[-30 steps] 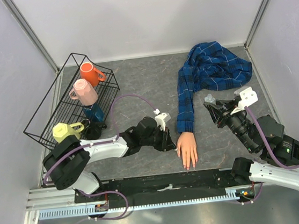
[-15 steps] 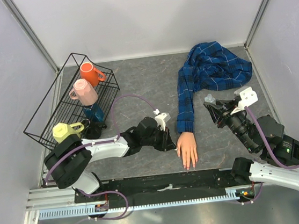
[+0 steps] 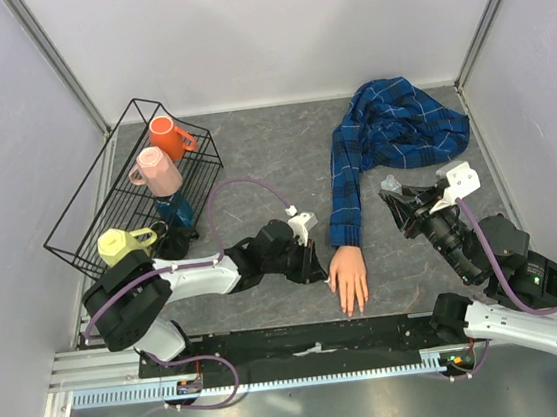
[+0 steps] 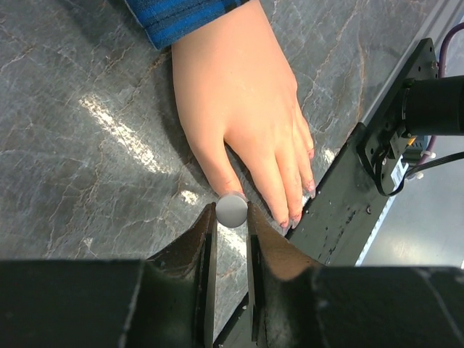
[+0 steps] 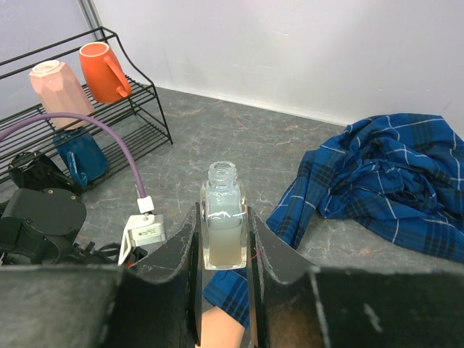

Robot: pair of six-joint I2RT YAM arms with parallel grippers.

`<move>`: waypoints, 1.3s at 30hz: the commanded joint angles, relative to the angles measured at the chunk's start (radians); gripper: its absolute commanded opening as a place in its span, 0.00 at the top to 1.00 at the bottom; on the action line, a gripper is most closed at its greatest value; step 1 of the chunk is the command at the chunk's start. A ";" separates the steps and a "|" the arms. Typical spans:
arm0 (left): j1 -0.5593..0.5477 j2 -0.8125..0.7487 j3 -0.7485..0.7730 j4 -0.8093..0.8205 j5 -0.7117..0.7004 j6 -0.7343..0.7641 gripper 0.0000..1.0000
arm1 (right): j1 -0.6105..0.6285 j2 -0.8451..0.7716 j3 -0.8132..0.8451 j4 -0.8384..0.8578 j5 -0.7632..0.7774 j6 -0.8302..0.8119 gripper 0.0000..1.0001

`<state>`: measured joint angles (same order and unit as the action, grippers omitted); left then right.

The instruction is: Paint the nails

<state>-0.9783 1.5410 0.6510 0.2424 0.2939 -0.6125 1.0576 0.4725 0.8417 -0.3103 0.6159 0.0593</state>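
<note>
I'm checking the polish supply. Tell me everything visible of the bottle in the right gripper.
The bottle is small, clear glass with square sides and a threaded neck, uncapped. It holds pale, cloudy liquid. It stands upright, clamped at its sides between the fingers of the right gripper, raised off the table; nothing else touches it.

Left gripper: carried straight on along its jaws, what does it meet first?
The pale peach mannequin hand: the left gripper, shut on a small round grey cap, points at its nearest finger; depth is unclear.
</note>
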 commanded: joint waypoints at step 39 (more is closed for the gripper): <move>-0.031 0.008 -0.031 0.086 0.014 -0.053 0.98 | 0.001 -0.008 0.000 0.019 -0.016 0.007 1.00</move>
<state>-0.9981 1.5600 0.6273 0.2867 0.2977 -0.6399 1.0576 0.4725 0.8417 -0.3130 0.6052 0.0593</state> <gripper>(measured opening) 0.247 0.287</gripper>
